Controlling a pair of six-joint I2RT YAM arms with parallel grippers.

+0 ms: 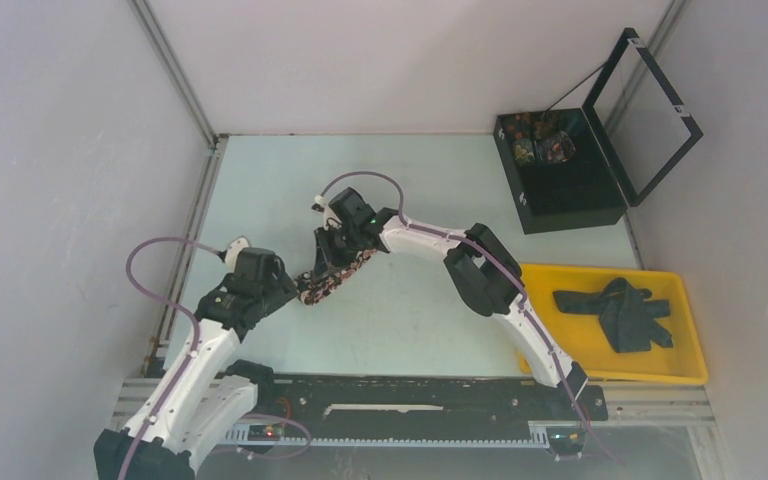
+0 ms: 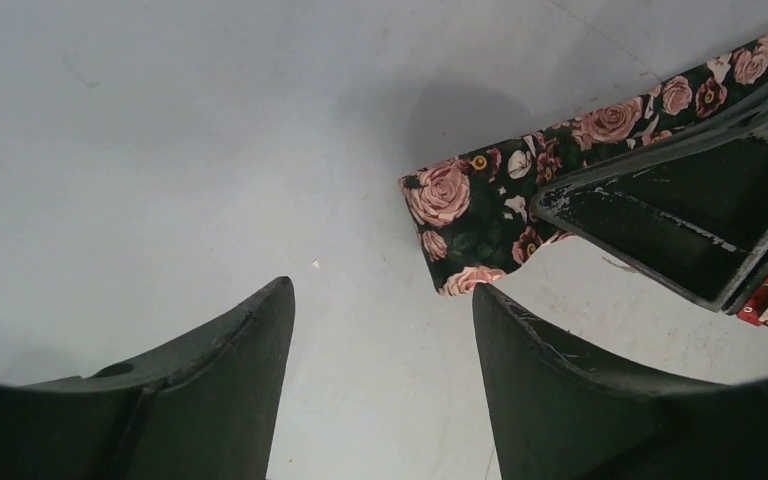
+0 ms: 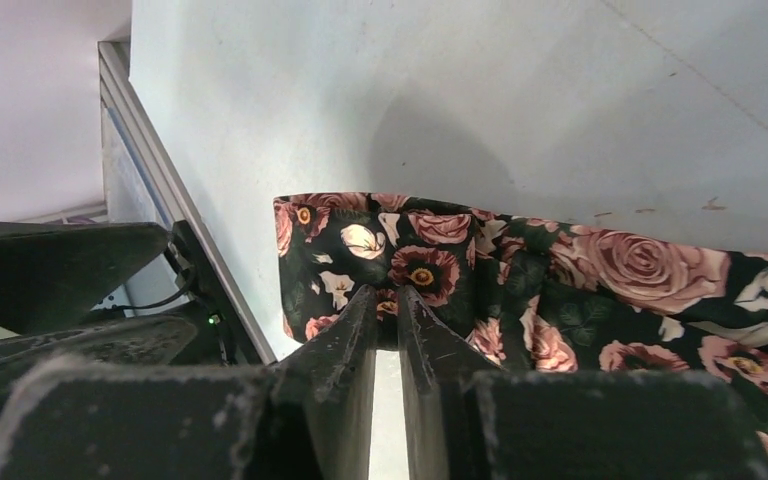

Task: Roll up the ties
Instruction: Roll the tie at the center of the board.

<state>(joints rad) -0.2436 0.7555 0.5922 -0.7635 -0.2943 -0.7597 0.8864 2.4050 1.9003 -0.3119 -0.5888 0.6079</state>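
The right gripper (image 3: 388,295) is closed on the tie (image 3: 580,270), pinching one long edge of the rose-printed cloth close to its squared end, at the middle of the right wrist view. The left gripper (image 2: 382,290) is open with nothing between its jaws. It hovers over the table (image 2: 160,150), and the tie's end (image 2: 470,215) lies just beyond its fingertips, right of centre in the left wrist view, untouched by them. In the top view the tie (image 1: 332,278) lies left of centre between the two grippers, largely hidden by them.

The cloth looks light, soft and limp: it puckers where it is pinched and casts a shadow as if that edge were raised off the table. It probably has no stiffness to push against, so a roll would need to be started from the end and kept under tension. A loose turn would likely sag or spring open. The weave may be smooth enough to slide between hard fingers, so a pinch across the full width near the end should hold better than a corner nip. It is not fragile, though it could crease or snag.

Dark ties (image 1: 620,315) are heaped in the yellow tray (image 1: 695,375) at lower right. The open black box (image 1: 570,200) at upper right holds patterned bundles too small to make out.
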